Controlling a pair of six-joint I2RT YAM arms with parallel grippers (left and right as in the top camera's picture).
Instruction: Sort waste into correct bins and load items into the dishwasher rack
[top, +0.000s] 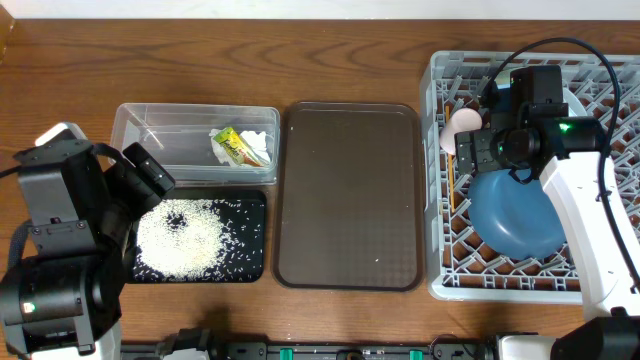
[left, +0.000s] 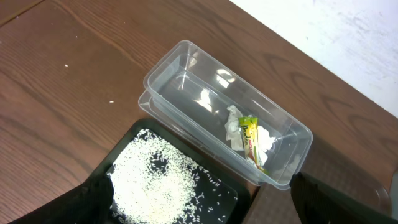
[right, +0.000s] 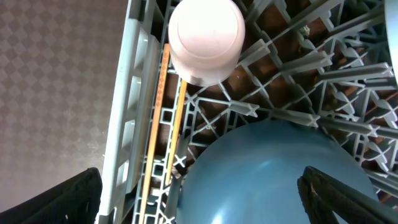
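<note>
The clear tub holds the yellow-green wrapper and the white tissue. Rice lies heaped in the black tray. My left gripper hangs open above that tray, holding nothing. In the dishwasher rack are the blue plate, the upturned pink-white cup and the chopsticks along the left wall. Over the plate's edge, my right gripper stands open and empty.
A large brown serving tray lies between the bins and the rack. Bare wooden table runs along the far side and the left. The white right arm crosses over the rack's right half and hides what is under it.
</note>
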